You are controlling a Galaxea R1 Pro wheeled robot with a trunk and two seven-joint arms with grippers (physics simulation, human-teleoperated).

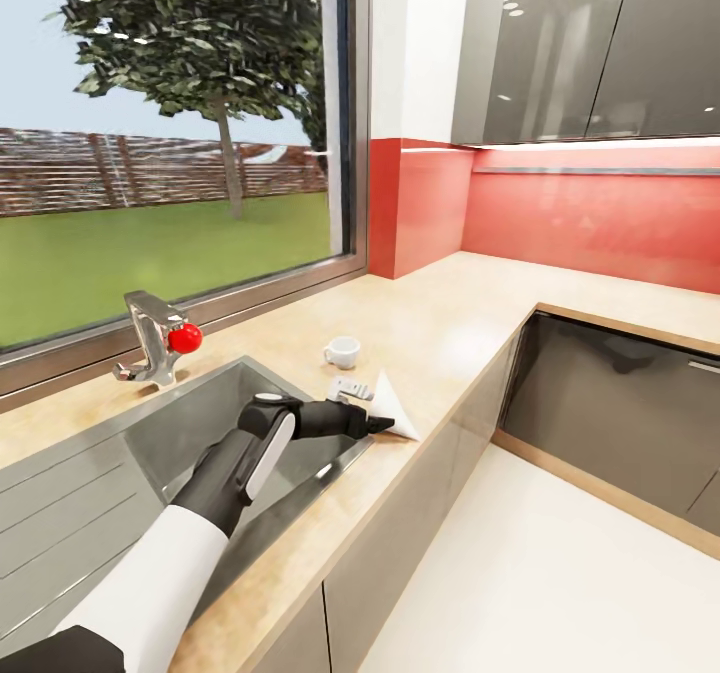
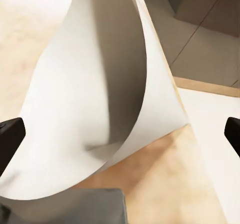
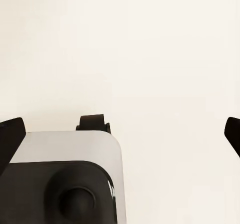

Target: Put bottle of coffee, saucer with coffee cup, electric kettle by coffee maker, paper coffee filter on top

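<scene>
No legible writing or brand is seen on any item. The white coffee cup [image 1: 342,351] is set upright on the counter [image 1: 450,323] beside the sink [image 1: 200,423], its contents not discernible. The left end effector [image 1: 383,422] is held wide open at the paper coffee filter [image 2: 100,99], which lies curled near the counter's edge, ungripped. The right end effector [image 3: 120,129] is spread wide over pale floor, holding nothing

Paper coffee filter [image 1: 393,408]: white cone lying on the countertop near its front edge.
Coffee cup [image 1: 342,351]: white, upright, behind the filter.
</scene>
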